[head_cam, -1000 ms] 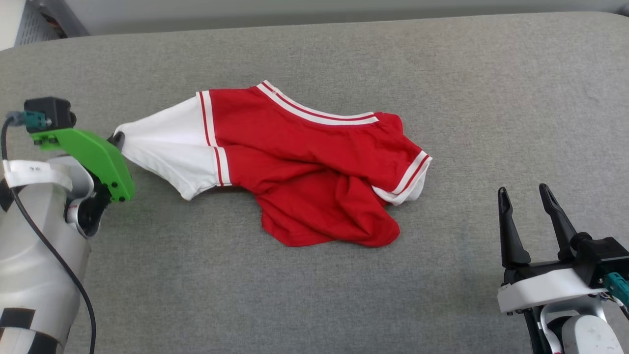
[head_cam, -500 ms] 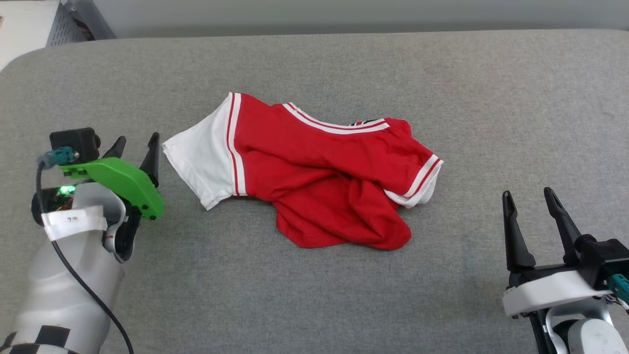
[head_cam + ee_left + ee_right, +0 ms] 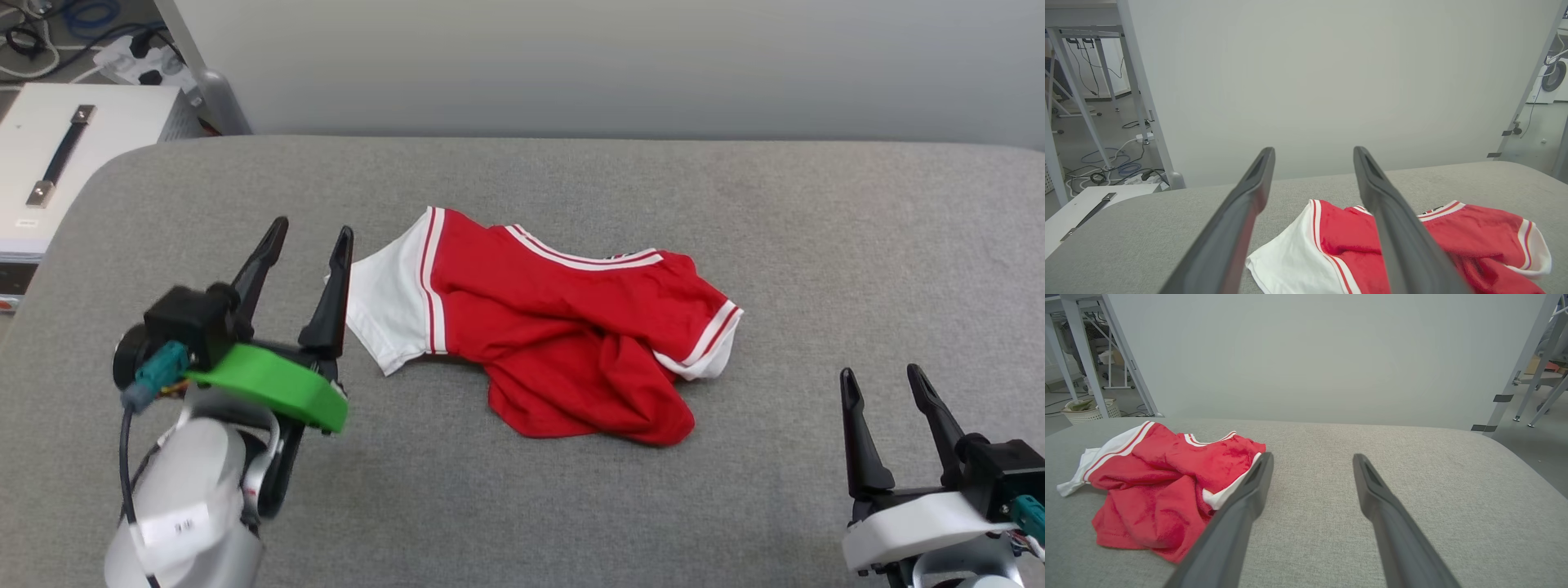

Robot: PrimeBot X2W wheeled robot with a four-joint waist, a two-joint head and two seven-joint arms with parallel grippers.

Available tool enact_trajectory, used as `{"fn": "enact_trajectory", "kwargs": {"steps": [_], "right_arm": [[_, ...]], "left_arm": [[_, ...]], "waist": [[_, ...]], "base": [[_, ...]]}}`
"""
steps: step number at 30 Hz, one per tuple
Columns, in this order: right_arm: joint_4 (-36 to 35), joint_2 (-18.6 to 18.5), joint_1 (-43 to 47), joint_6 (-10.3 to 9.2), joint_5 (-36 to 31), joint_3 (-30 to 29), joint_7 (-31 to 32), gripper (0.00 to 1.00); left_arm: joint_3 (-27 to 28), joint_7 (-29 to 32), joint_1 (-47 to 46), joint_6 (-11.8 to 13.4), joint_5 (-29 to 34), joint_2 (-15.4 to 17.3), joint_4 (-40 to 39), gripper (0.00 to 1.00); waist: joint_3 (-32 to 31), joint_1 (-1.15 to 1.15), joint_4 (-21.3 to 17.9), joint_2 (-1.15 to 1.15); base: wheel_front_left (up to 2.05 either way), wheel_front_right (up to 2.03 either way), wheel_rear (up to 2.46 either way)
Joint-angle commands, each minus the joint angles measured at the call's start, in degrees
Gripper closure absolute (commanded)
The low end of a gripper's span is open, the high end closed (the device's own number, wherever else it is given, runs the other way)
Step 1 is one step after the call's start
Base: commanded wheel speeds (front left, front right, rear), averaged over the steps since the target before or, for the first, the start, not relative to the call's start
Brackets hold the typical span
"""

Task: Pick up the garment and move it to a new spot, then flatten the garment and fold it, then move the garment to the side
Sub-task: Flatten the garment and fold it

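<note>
One crumpled garment [image 3: 571, 343], wht case [image 3: 106, 139] far L

Grey fabric worktop [image 3: 571, 506] under a plain pale wall [image 3: 571, 65] at twelve; white case [image 3: 82, 147] and floor cables [image 3: 49, 24] at ten o'clock.

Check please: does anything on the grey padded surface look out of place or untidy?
Yes. The garment lies crumpled, not flat: its red body is bunched and folded over itself, and one white sleeve sticks out toward the left gripper. No damage or spill is visible.
</note>
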Motion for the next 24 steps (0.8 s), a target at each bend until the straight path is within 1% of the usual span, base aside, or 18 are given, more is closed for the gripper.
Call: {"fn": "enact_trajectory", "kwargs": {"steps": [1,4,6,10,12,16,18,19,20,24], "right_arm": [[-0.16,0.20,0.80,-0.05,-0.08,-0.13,0.07,0.00],[-0.04,0.39,1.84,-0.05,0.01,-0.24,0.03,0.00],[0.25,0.46,2.34,-0.05,0.11,-0.22,-0.05,0.00],[0.80,0.62,2.76,-0.05,0.39,0.07,-0.23,0.00],[1.02,0.78,3.01,-0.05,0.51,0.05,-0.42,0.00],[0.98,0.92,3.22,-0.05,0.54,0.46,-0.09,0.00],[0.37,0.32,2.69,-0.05,0.12,0.93,1.02,0.00],[0.06,0.34,2.31,-0.05,0.48,1.12,2.06,0.00],[-0.18,0.35,1.81,-0.05,1.19,1.59,4.41,0.00],[-0.91,-1.35,-1.27,-0.05,4.26,4.66,17.44,0.00]], "left_arm": [[1.06,-0.31,3.50,0.48,1.63,-0.97,-2.52,0.00],[2.80,-0.31,9.94,0.82,4.98,-2.92,-7.01,0.00],[3.38,-0.32,13.37,1.05,6.64,-4.10,-7.99,0.00],[5.47,-0.32,18.13,1.34,7.72,-7.43,-9.31,0.00],[6.79,-0.32,19.48,1.21,8.08,-8.95,-9.95,0.00],[6.65,-0.32,20.22,0.15,10.36,-9.87,-9.97,0.00],[6.76,-0.32,19.68,-0.22,10.98,-10.35,-10.00,0.00],[6.82,-0.32,19.38,-0.34,11.31,-10.50,-10.00,0.00],[6.70,-0.32,18.99,-0.47,12.09,-10.52,-9.96,0.00],[6.59,-0.32,17.89,-0.84,13.48,-11.41,-9.76,0.00]], "waist": [[-2.32,0.00,1.31,0.00],[-3.56,0.00,1.78,0.00],[-4.11,0.00,2.02,0.00],[-4.79,0.00,2.24,0.00],[-4.92,0.00,2.55,0.00],[-4.41,0.00,3.37,0.00],[-3.79,0.00,3.95,0.00],[-3.52,0.00,4.15,0.00],[-3.09,0.00,4.46,0.00],[-1.21,0.00,5.47,0.00]], "base": [[0.00,0.00,0.00],[0.00,0.00,0.00],[0.00,0.00,0.00],[0.00,0.00,0.00],[0.00,0.00,0.00],[0.00,0.00,0.00],[0.00,0.00,0.00],[0.00,0.00,0.00],[0.00,0.00,0.00],[0.00,0.00,0.00]]}}
